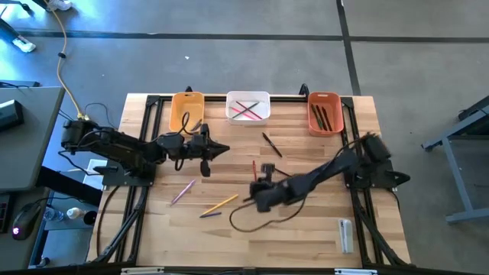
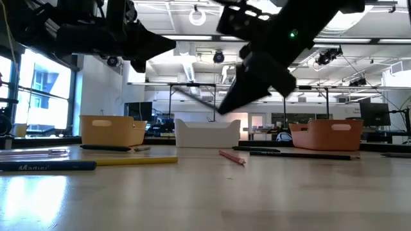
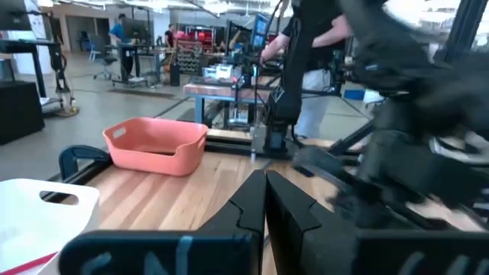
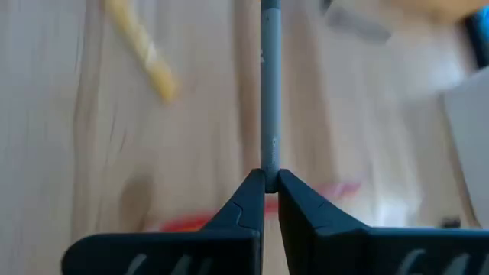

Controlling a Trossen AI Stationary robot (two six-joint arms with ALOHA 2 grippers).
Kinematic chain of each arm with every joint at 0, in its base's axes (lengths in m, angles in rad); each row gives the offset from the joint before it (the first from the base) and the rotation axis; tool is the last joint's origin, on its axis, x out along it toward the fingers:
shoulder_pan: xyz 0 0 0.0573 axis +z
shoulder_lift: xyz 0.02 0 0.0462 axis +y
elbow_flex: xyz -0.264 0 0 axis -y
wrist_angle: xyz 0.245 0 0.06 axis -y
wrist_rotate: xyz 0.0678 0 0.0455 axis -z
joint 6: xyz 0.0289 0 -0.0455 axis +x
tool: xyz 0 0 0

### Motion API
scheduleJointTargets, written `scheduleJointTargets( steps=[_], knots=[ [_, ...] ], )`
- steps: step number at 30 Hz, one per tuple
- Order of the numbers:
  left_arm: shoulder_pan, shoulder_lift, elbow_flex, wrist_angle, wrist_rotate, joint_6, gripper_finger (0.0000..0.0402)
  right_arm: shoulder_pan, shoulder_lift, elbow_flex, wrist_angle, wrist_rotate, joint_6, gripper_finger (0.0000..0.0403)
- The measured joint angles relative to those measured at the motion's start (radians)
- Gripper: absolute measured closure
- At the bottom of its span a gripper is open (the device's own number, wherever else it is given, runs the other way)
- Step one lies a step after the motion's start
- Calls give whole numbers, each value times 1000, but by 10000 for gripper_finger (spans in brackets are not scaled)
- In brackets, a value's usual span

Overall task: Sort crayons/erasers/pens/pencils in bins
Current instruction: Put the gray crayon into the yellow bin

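My right gripper (image 1: 250, 197) hovers over the middle of the table, shut on a slim grey pen (image 4: 269, 92), which shows as a thin dark stick in the low view (image 2: 192, 95). My left gripper (image 1: 221, 149) is shut and empty, above the table in front of the yellow-orange bin (image 1: 187, 111). The white bin (image 1: 248, 107) holds pink, red and green pencils. The red-orange bin (image 1: 325, 112) holds dark pens. A black pen (image 1: 271, 143), a red pencil (image 1: 254, 169), a yellow pencil (image 1: 218, 205) and a pink pencil (image 1: 182, 192) lie flat on the table. My right gripper pinches the grey pen's end (image 4: 269, 174) between its two fingertips (image 4: 246, 192). The pen runs on forward in line with the fingers. In the low view the pen is lifted clear of the table and slants.
A whitish oblong item (image 1: 345, 233) lies near the right front corner. A dark cable loop (image 1: 244, 221) hangs from the right arm above the table. Black frame rails (image 1: 153, 114) run along the table's sides and back. People stand in the room beyond the table (image 3: 313, 46).
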Motion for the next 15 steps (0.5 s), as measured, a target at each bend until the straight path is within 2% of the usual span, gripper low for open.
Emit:
scheduleJointTargets(
  steps=[5,10,12,15],
  knots=[
    [5,-3,0,8,26,-53,401,-61,-178,-318,601,-86,-51,396],
    [-2,-4,0,58,86,-195,393,-91,-234,-545,1157,-143,-14,396],
    [-26,-4,0,78,98,-213,381,-98,-233,-589,1289,-174,-14,396],
    [-80,-4,0,109,76,-220,353,-99,-232,-605,1367,-198,-15,396]
  ],
)
